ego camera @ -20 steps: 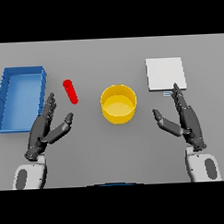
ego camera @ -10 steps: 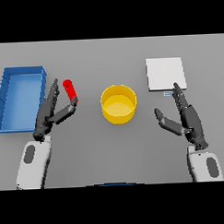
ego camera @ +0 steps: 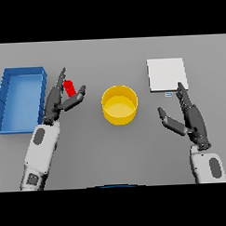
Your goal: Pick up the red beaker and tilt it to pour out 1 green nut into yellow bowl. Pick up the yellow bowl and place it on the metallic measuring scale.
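Head view: left hand (ego camera: 58,101) at the red beaker (ego camera: 69,88), fingers extended on either side of it, not closed. Beaker lies between its fingers and thumb. Blue tray (ego camera: 7,94) just outboard of that hand; yellow bowl (ego camera: 119,104) inboard. Right hand (ego camera: 189,118) open, idle, just below the metallic measuring scale (ego camera: 166,74) on the grey worktop (ego camera: 112,152).

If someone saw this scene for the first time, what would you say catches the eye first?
The yellow bowl at the table's centre stands out most. To its left, the left hand reaches around the small red beaker, beside a blue bin. The right hand rests open near the white scale.
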Tool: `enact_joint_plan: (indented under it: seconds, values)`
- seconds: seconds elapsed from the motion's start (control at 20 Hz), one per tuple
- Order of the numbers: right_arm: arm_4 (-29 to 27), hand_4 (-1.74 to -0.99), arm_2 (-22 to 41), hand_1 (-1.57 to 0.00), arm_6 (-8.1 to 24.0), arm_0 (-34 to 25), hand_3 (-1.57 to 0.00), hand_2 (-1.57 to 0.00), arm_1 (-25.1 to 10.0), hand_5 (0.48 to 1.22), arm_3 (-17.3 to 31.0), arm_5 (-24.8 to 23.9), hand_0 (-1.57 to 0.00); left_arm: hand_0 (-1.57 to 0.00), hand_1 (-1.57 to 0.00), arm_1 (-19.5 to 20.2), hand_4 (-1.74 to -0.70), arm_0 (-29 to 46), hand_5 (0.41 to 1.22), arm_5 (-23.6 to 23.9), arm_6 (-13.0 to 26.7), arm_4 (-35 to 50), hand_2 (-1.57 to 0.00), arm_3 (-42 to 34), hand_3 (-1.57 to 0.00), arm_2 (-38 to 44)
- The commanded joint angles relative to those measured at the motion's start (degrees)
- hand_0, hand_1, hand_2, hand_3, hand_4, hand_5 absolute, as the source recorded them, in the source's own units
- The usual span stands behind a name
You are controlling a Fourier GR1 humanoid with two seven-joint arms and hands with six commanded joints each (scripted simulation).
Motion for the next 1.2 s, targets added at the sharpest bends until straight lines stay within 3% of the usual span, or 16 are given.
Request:
enact_joint_plan:
  seconds: [0.0, 0.3, 0.4, 0.45, 0.55, 0.65, 0.8, 0.95, 1.15]
  values:
    - [-0.4, -1.299, 0.1, 0.0, 0.2, 0.0, 0.0, 0.0, 0.3, 0.639, 0.1, 0.2, 0.0, 0.0, 0.0, 0.2, -1.24, -0.6, 0.66, -0.1, -0.9, 0.0, 0.0, 1.2, 0.0, 0.3]
    - [-0.1, -1.301, -0.4, 0.0, 0.6, -0.9, 0.0, 0.0, 0.4, 0.647, 0.9, -0.4, 0.0, 0.0, -0.01, -1.5, -1.35, -4.4, 0.726, 1.2, -4.8, 1.4, -0.05, 7.5, -0.03, 2.6]
    - [-0.3, -1.294, -0.4, 0.0, 0.5, -0.4, 0.0, 0.0, 0.0, 0.645, 0.2, -0.2, 0.0, -0.34, -0.31, -2.2, -1.39, -5.2, 0.765, 2.1, -5.7, 1.9, -0.32, 9.3, -0.24, 3.6]
    - [0.0, -1.292, 0.0, 0.0, 0.7, -0.5, 0.0, 0.0, 0.4, 0.645, 0.0, -0.4, 0.0, -0.58, -0.56, -2.5, -1.42, -5.9, 0.786, 2.3, -6.6, 2.8, -0.55, 10.2, -0.42, 4.5]
    - [0.1, -1.29, 0.1, 0.0, 1.1, -0.4, 0.0, 0.0, 0.4, 0.646, -0.2, -0.3, 0.0, -0.94, -0.92, -2.9, -1.42, -6.5, 0.943, 2.4, -8.3, 3.7, -0.92, 11.1, -0.83, 5.4]
    - [0.2, -1.291, 0.2, 0.0, 0.9, 0.2, 0.0, 0.0, 0.6, 0.649, -0.4, -0.5, 0.0, -1.17, -1.16, -2.9, -1.53, -7.4, 1.043, 3.2, -8.9, 3.1, -1.15, 12.3, -1.08, 5.5]
    - [0.4, -1.29, 0.4, 0.0, 1.4, -0.3, 0.0, 0.0, 1.0, 0.649, 0.1, -0.8, 0.0, -1.36, -1.36, -3.0, -1.62, -7.9, 1.13, 3.1, -9.6, 3.4, -1.36, 12.6, -1.18, 4.8]
    - [0.3, -1.288, -0.2, 0.0, 1.1, -0.9, 0.0, 0.0, 0.5, 0.648, 0.6, -0.8, 0.0, -1.47, -1.46, -2.7, -1.54, -7.4, 1.174, 3.3, -9.0, 2.5, -1.46, 11.9, -1.37, 3.2]
    - [0.2, -1.292, 0.2, 0.0, -0.7, 0.3, 0.0, 0.0, 0.8, 0.655, 0.0, -0.5, 0.0, -1.53, -1.53, -2.4, -1.51, -7.6, 1.202, 3.4, -8.4, 1.6, -1.53, 8.7, -1.49, 2.9]
